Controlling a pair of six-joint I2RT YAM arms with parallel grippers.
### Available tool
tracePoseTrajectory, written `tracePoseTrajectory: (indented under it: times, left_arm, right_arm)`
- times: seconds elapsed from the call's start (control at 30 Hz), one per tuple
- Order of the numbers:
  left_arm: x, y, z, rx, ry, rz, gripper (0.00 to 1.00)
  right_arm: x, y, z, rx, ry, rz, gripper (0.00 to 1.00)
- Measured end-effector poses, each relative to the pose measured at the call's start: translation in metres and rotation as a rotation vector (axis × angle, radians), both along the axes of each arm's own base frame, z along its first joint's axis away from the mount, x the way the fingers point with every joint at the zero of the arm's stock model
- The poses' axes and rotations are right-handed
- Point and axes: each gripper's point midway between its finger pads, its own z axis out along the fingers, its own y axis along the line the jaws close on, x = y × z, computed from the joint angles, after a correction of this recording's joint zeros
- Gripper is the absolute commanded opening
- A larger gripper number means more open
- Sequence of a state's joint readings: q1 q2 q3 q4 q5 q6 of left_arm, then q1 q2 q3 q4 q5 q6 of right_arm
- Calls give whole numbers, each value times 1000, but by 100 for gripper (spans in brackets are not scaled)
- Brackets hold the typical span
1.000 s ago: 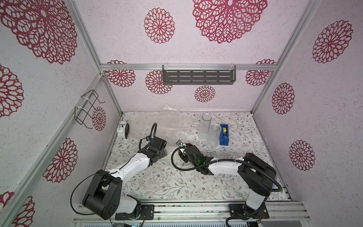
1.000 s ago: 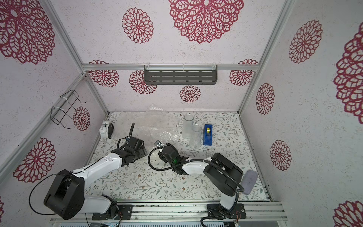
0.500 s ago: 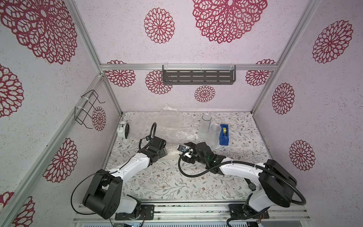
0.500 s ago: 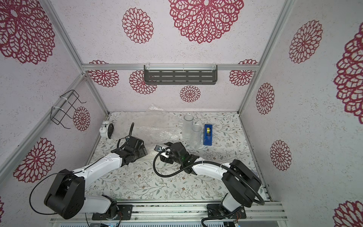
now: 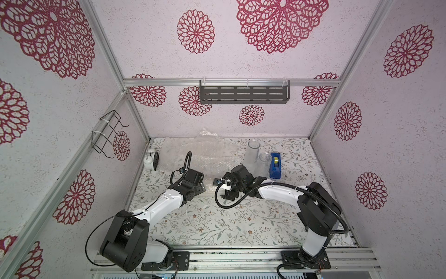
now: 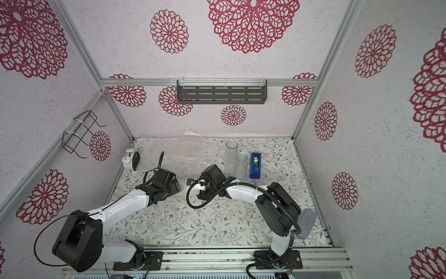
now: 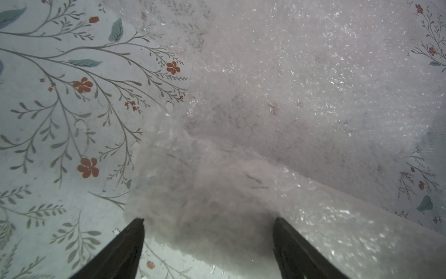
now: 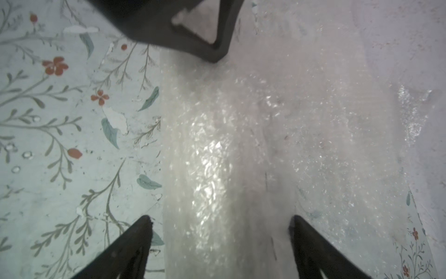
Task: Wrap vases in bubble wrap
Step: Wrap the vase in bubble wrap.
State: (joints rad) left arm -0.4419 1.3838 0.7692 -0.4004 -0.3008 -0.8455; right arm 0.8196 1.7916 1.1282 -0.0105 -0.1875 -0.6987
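Bubble wrap (image 5: 212, 154) is lying spread over the back middle of the table (image 5: 217, 224) in both top views. Its near edge is reaching the two grippers, which are facing each other low over the table's middle.

Part of the wrap is sitting bunched into a pale roll (image 7: 205, 188), and what it is covering cannot be made out. The left gripper (image 7: 208, 219) is straddling one end of this roll. Its jaws are standing wide and the bundle is filling the gap between them. Both fingertips are sitting right at the wrap, and they are only flanking it, not squeezing it.

The right gripper (image 8: 219, 217) is released. Its jaws are gaping wide over the roll, which is running lengthwise between them. One fingertip is hanging clear of the roll above bare table, and the other is hanging over the flatter wrap alongside. A dark finger (image 8: 154, 24) of the left gripper is showing at the roll's far end in the right wrist view.

At the back right, the frosted cylinder (image 5: 252, 154) is standing upright at the wrap's edge. The ribbed glass (image 5: 264, 164) is standing upright just beside it, nearer the front. The blue tape dispenser (image 5: 275, 165) is sitting just beside the glass, on its right.
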Motion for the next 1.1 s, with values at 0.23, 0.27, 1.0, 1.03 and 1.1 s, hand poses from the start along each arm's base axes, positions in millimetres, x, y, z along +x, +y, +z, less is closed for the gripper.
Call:
tracePoseTrajectory:
  times: [0.23,0.27,1.0,1.03,1.1]
  left_arm:
    - [0,1,0,1,0,1,86]
    - [0,1,0,1,0,1,86]
    - [22,8,-1,-54,24,18,87]
    - [25,8,-2,-54,25,19,87]
    - [28,7,-2,-53,27,19,87]
  right_arm:
    - [-2,-4,-10,-39,11,5,97]
    - [-1,-4,-11,-43,11,4,97]
    - [17,-5,-35,-82,-55,-36,96]
    - [17,-6,-36,-84,-59,-42,98]
    - [17,-9,-38,-86,-58,-51,99]
